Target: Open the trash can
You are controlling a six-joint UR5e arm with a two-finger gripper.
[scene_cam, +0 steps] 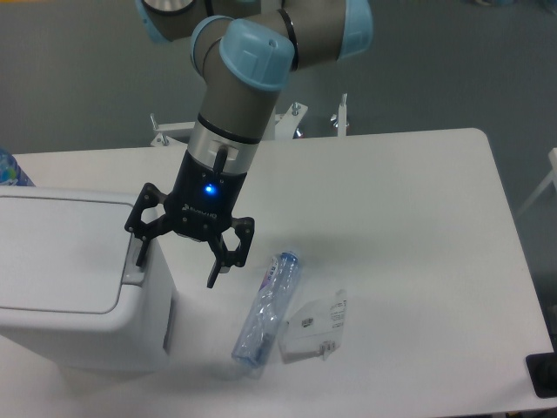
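Note:
The trash can [70,279] is a big white box at the table's left edge, its flat lid down. A grey push tab [136,258] sits on its right rim. My gripper [177,268] hangs open over that rim. Its left finger [139,252] is at the grey tab, whether touching I cannot tell. The right finger [218,268] hangs clear over the table beside the can. Nothing is held between the fingers.
A crushed clear plastic bottle [266,312] lies on the table just right of the gripper. Beside it lies a small clear packet [315,327]. A blue-patterned object [10,169] peeks in behind the can at the far left. A dark object [543,374] sits at the table's right corner.

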